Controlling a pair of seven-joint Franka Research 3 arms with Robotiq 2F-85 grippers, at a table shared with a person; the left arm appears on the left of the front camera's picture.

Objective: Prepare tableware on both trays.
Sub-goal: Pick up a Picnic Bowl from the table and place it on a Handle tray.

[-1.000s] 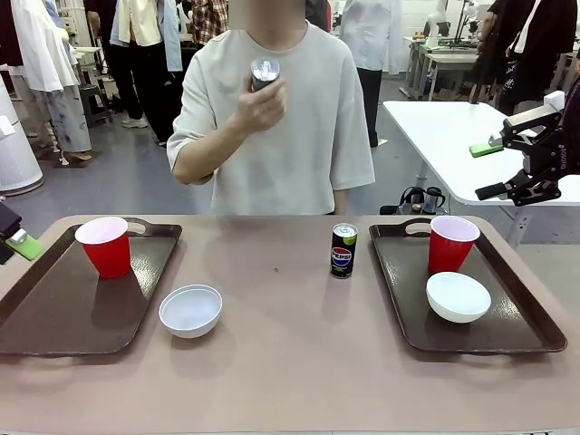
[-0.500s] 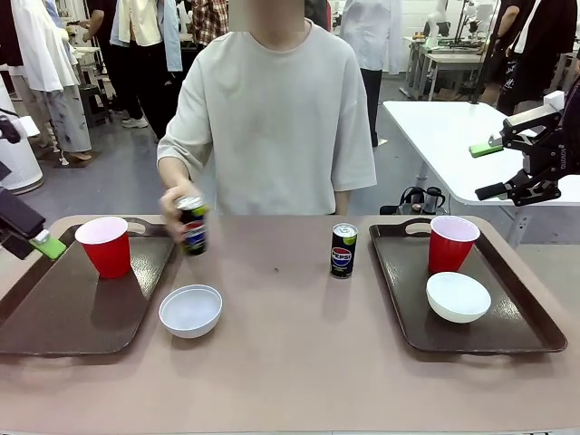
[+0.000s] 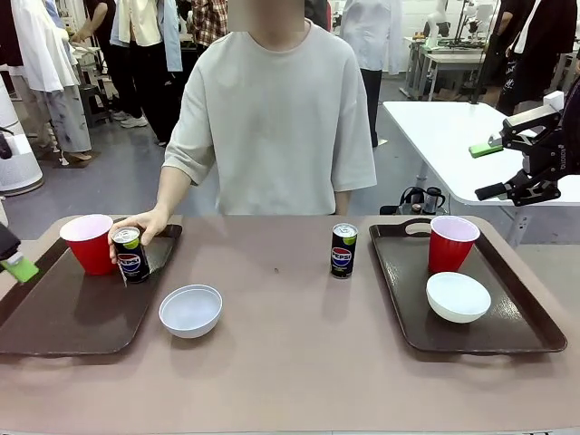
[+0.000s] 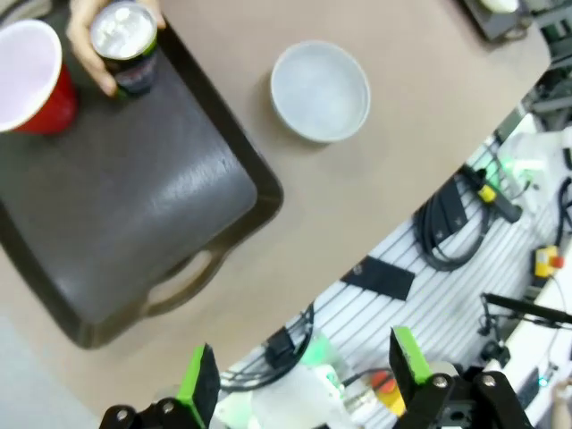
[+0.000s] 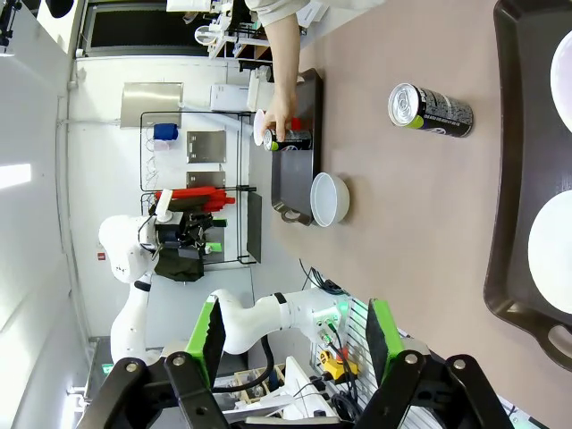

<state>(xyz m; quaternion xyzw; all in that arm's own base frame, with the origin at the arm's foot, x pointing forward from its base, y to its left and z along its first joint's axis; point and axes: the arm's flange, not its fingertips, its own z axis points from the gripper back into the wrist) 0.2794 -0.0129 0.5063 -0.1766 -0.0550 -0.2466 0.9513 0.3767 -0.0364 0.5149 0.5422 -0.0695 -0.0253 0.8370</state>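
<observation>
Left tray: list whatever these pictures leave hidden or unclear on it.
- Can, front view: the person's hand covers its far side; whether it stands on the tray is unclear.
- Left tray, front view: near-left corner cut off by the picture's edge.
- Can's print, left wrist view: blurred.

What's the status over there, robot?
Left gripper open, right gripper open, both empty. Person's hand holds tilted can at left tray. Other can and one bowl on table, off trays.

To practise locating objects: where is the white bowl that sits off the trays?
In the front view, the bowl rests on the table left of centre, just beside the right rim of the left tray.
</observation>
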